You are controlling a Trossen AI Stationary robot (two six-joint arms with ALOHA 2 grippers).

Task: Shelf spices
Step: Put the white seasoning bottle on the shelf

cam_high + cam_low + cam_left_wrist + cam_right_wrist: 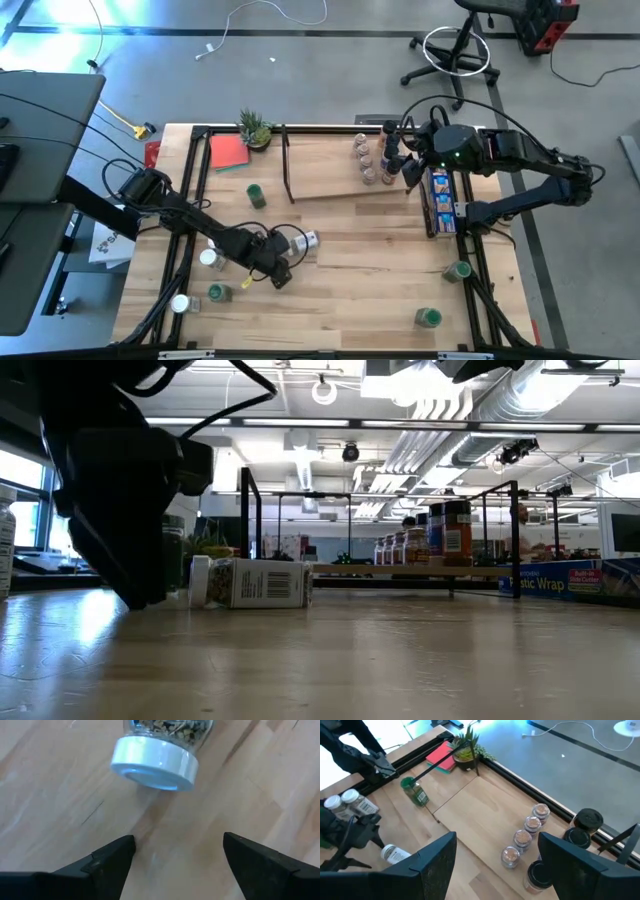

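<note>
- Two arms share the table [350, 300]: the right tool [398, 160] hovers over the shelf [330, 170] at upper right, jaws spread, carrying nothing.
- Several jars stand in a row on the shelf's right end [522, 837]; other spices sit scattered along the table's left and lower edges.
- One white-capped jar [303, 239] lies toppled at centre, long axis across the table, cap toward the left tool [277, 272].
- Left tool gapes wide and empty just short of that cap [154, 760]; nothing stands between them.

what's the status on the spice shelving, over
Left gripper open, just short of a tipped white-capped jar. Right gripper open, empty, above the shelf. Jars on shelf in a row. Nothing in the way.
</note>
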